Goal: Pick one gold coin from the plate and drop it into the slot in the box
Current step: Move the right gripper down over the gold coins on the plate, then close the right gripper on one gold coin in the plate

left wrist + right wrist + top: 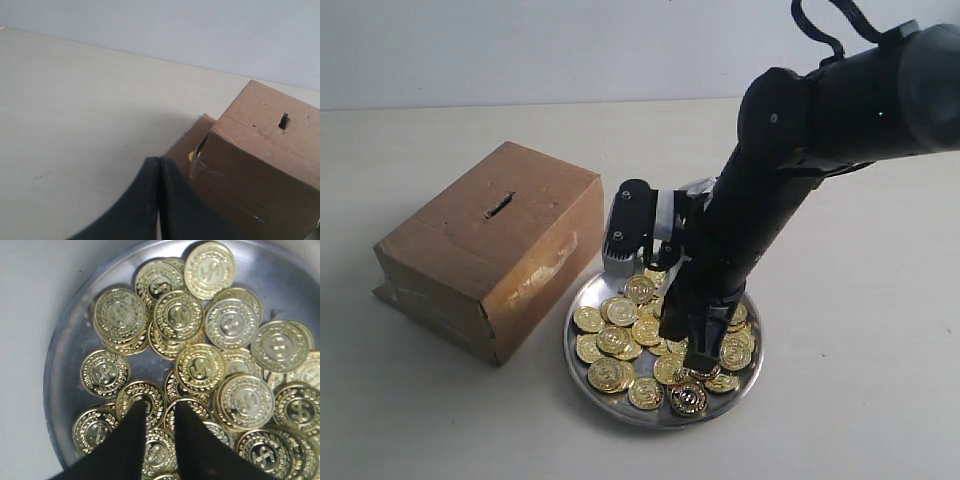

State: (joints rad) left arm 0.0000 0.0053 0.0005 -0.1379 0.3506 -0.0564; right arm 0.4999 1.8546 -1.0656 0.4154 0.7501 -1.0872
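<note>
The silver plate (576,362) (65,355) holds several gold coins (620,340) (200,367). My right gripper (688,360) (160,407) reaches down into the plate from the right, open by a narrow gap. Its dark fingertips (139,412) rest just over the coin pile, and one coin (161,450) lies under the gap. The brown cardboard box (490,250) (260,165) stands left of the plate, touching its rim, with the dark slot (499,206) (283,120) on top. My left gripper (159,162) is shut and empty near the box's side, outside the exterior view.
The right arm's black forearm (790,150) slants over the plate's right half. A grey wrist block (630,225) hangs by the box's right side. A loose tape flap (196,167) and a gold glint (192,156) show at a gap in the box's side. Pale tabletop (860,400) surrounds everything.
</note>
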